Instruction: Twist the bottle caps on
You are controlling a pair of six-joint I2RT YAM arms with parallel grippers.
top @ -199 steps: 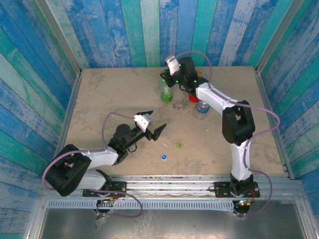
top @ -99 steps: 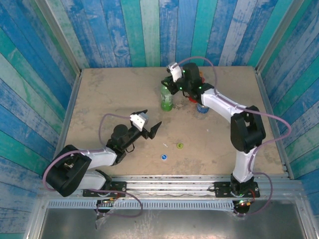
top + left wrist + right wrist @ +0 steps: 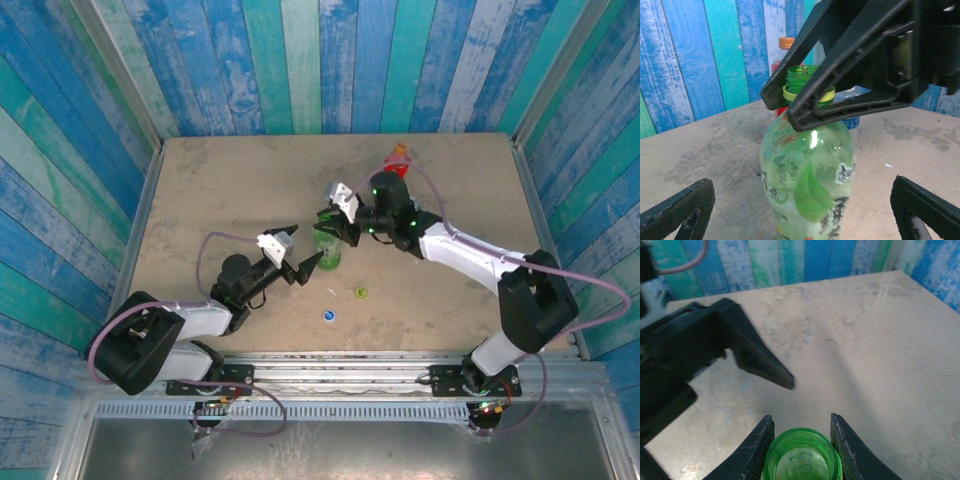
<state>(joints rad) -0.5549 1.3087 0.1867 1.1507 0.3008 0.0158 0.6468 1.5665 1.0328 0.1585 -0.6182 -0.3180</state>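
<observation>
**Holding green bottle by the neck, mid-tabletop**

Right pincer [image 3: 328, 226] is clamped narrow on the threaded neck of the green bottle [image 3: 328, 253]. The bottle is upright with its mouth uncapped. Left pincer [image 3: 305, 243] is spread wide, fingers either side of the bottle and not touching it.

Bottle sits central on the tabletop [image 3: 220, 180], well apart from both side walls, with a broad bare stretch to the left. Red bottle [image 3: 397, 162], orange cap [image 3: 398, 150] on, stands near the back wall [image 3: 300, 70]. Blue cap [image 3: 328, 316] and yellow-green cap [image 3: 360, 293] lie loose between the green bottle and the front rail [image 3: 400, 358].
</observation>
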